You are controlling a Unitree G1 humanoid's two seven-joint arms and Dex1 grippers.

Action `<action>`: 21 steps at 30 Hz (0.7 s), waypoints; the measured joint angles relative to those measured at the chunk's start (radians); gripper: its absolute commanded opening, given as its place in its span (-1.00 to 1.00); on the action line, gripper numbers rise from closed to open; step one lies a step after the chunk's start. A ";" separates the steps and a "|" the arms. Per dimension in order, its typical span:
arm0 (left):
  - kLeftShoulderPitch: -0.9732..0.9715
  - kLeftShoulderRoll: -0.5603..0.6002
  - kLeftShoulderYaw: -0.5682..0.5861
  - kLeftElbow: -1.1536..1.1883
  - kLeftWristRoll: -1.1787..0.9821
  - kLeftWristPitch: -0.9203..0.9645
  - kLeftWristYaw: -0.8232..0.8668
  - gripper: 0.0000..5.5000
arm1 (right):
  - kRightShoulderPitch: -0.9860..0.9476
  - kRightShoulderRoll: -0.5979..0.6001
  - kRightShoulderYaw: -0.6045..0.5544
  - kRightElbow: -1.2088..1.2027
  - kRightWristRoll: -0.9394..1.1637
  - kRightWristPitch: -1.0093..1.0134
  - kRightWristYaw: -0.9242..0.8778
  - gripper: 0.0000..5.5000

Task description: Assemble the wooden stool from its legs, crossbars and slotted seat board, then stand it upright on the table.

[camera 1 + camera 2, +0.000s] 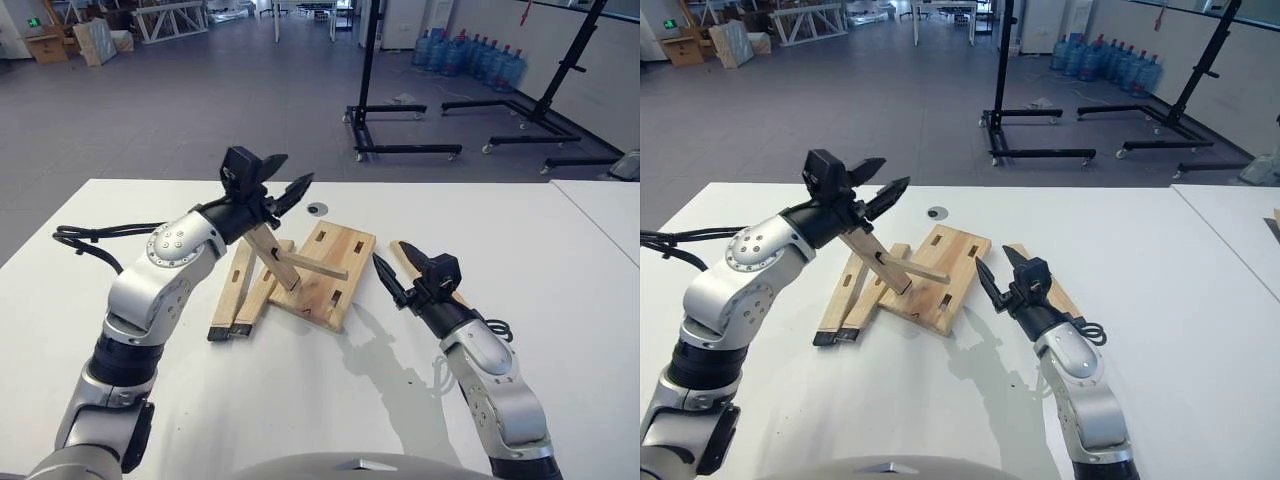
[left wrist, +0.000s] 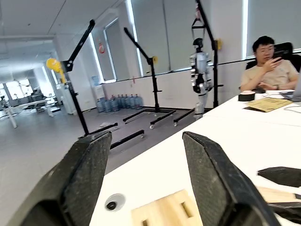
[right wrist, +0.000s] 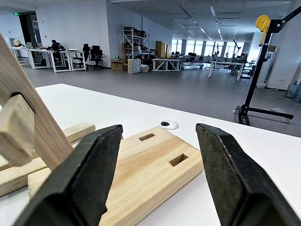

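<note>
The slotted seat board [image 1: 335, 262] lies flat mid-table. One wooden leg [image 1: 273, 256] stands tilted at its left edge, and a crossbar [image 1: 322, 267] sticks out of it over the board. Just above the leg's top, my left gripper [image 1: 292, 172] is open with nothing between its fingers. Two more legs [image 1: 240, 295] lie side by side left of the board. Right of the board, my right gripper [image 1: 392, 280] is open and empty, facing the seat board [image 3: 141, 169] and the tilted leg [image 3: 28, 117]. Another wooden piece [image 1: 408, 256] lies partly hidden behind it.
A round cable grommet [image 1: 317, 209] sits in the white table [image 1: 560, 280] behind the board. Black cables [image 1: 85, 240] trail at the left. Black wheeled stands [image 1: 400, 150] are on the floor beyond the far edge. A second table [image 1: 610, 200] adjoins at the right.
</note>
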 measured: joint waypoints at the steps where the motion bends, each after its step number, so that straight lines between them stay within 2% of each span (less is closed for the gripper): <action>1: 0.062 -0.040 -0.038 0.041 -0.001 0.056 0.009 -0.01 | -0.001 0.002 0.002 0.002 -0.002 0.000 -0.001 0.04; 2: 0.115 -0.083 -0.048 0.072 -0.002 0.082 0.034 -0.01 | 0.001 0.004 0.002 0.002 -0.003 0.000 -0.003 0.04; 4: 0.083 -0.123 0.008 0.067 -0.017 0.094 0.079 -0.01 | 0.001 0.008 0.011 0.005 -0.003 0.000 -0.006 0.04; 8: -0.161 -0.184 0.277 0.002 -0.191 0.118 0.203 -0.01 | 0.013 0.014 0.018 0.004 -0.004 0.000 -0.011 0.04; 10: -0.353 -0.136 0.492 0.031 -0.353 0.124 0.284 -0.01 | 0.021 0.021 0.019 0.003 -0.004 -0.001 -0.020 0.04; 12: -0.432 -0.036 0.606 0.084 -0.399 0.132 0.312 -0.01 | 0.028 0.026 0.021 0.003 -0.009 -0.004 -0.025 0.04; 14: -0.362 0.094 0.600 0.185 -0.293 0.153 0.261 -0.01 | 0.034 0.037 0.027 0.003 -0.020 -0.015 -0.034 0.04; 16: -0.202 0.171 0.522 0.311 -0.172 0.165 0.180 0.07 | 0.040 0.042 0.031 0.003 -0.021 -0.021 -0.037 0.04; 19: 0.055 0.177 0.361 0.410 -0.054 0.178 0.064 0.24 | 0.047 0.041 0.030 0.003 -0.022 -0.022 -0.037 0.04; 21: 0.123 0.135 0.295 0.409 -0.018 0.179 0.035 0.24 | 0.053 0.039 0.031 0.003 -0.022 -0.022 -0.036 0.04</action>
